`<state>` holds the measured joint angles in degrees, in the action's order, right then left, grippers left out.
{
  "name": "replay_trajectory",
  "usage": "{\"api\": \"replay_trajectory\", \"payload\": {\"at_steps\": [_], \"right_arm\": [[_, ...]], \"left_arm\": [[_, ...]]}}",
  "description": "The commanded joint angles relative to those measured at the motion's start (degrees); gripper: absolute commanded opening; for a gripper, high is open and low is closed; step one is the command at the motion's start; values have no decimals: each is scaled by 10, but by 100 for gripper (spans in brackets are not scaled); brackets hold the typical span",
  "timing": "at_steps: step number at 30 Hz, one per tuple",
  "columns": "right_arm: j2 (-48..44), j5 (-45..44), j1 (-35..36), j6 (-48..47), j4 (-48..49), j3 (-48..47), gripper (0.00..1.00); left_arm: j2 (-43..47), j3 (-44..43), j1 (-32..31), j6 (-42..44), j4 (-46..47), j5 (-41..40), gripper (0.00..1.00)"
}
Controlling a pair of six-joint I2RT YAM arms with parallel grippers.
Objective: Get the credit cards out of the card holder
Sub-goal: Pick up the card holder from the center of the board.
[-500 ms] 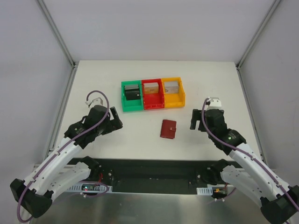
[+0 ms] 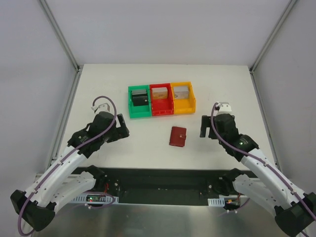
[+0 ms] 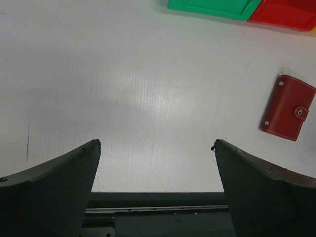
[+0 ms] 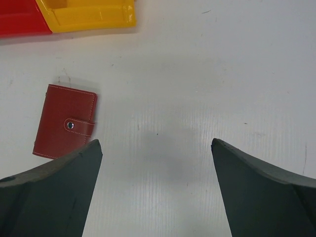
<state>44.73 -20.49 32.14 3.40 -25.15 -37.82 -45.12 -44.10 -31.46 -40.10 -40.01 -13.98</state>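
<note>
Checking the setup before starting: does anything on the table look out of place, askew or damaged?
Nothing stands out. The card holder lies flat and snapped shut, slightly turned, just in front of the tidy row of bins.

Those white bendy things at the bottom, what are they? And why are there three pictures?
They are two robot arms, bolted to the near edge of a white table. Each ends in a gripper, two fingers that pinch. The big picture comes from a camera above and behind the arms. The other two come from small cameras on the wrists, so the dark shapes at their bottom corners are each gripper's own fingers. On the table lies a small dark red card holder, snapped shut, between the left gripper and the right gripper. Behind it stand a green bin, a red bin and an orange bin in a row. Both grippers are open and hold nothing.
</note>
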Motion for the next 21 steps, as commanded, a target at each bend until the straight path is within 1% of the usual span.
{"api": "replay_trajectory", "payload": {"at_steps": [1, 3, 6, 9, 15, 21], "right_arm": [[25, 1, 8, 4, -18, -35, 96], [45, -9, 14, 13, -32, -39, 96], [69, -16, 24, 27, -35, -25, 98], [85, -4, 33, 51, -26, -4, 99], [128, 48, 56, 101, 36, 27, 89], [195, 79, 73, 127, 91, 19, 82]], "left_arm": [[19, 11, -1, 52, 15, 10, 99], [15, 10, -5, 64, 23, 44, 99], [18, 24, -29, 73, 57, 95, 93], [22, 37, -46, 69, 75, 114, 91], [35, 76, -62, 47, 122, 169, 91], [62, 139, -75, -4, 202, 196, 87]]}}
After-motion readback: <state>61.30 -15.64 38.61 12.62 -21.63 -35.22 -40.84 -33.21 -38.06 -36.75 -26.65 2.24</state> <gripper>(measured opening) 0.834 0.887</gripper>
